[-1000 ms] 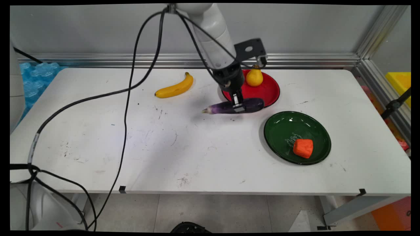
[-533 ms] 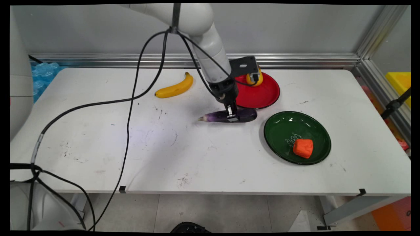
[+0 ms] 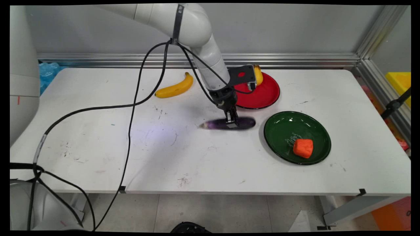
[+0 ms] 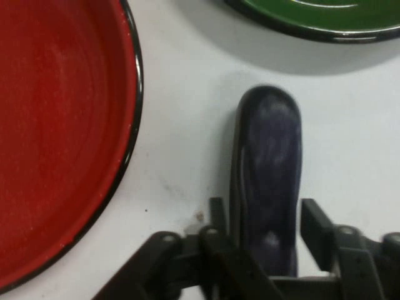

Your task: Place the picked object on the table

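A purple eggplant (image 3: pixel 218 124) lies lengthwise on the white table or just above it, between the red plate (image 3: pixel 265 95) and the green plate (image 3: pixel 282 129). My gripper (image 3: pixel 231 122) comes down on its middle and is opening around it. In the hand view the eggplant (image 4: pixel 270 162) runs up from between the two black fingers (image 4: pixel 315 226), with my gripper (image 4: pixel 267 231) opening at its sides. The red plate (image 4: pixel 56 125) fills the left and the green plate's rim (image 4: pixel 312 25) shows at the top.
A yellow pear (image 3: pixel 259 74) stands on the red plate, partly hidden by the hand's bracket. An orange block (image 3: pixel 303 147) lies in the green plate. A banana (image 3: pixel 175 87) lies at the back, left of the arm. Black cables hang over the table's left half.
The gripper has carried the eggplant down to the table surface beside the green plate.
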`<state>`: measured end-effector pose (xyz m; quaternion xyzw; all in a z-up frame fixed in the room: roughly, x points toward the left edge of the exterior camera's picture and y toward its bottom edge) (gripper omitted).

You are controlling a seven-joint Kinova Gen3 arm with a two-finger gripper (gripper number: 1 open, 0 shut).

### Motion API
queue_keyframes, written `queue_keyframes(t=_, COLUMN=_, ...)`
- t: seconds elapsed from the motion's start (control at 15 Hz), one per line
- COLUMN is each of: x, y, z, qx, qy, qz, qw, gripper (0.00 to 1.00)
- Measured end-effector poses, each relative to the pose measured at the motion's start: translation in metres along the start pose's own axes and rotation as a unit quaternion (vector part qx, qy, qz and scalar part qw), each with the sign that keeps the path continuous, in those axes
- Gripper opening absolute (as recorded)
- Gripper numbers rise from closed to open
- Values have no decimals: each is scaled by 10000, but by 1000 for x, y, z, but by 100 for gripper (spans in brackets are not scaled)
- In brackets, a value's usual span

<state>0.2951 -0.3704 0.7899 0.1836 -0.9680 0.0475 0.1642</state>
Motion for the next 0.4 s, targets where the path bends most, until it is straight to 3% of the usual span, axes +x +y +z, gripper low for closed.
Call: queue_keyframes(t=0.4, x=-4, y=1, z=-7, qx=-25, qy=115, qz=95, qw=9999, gripper=100)
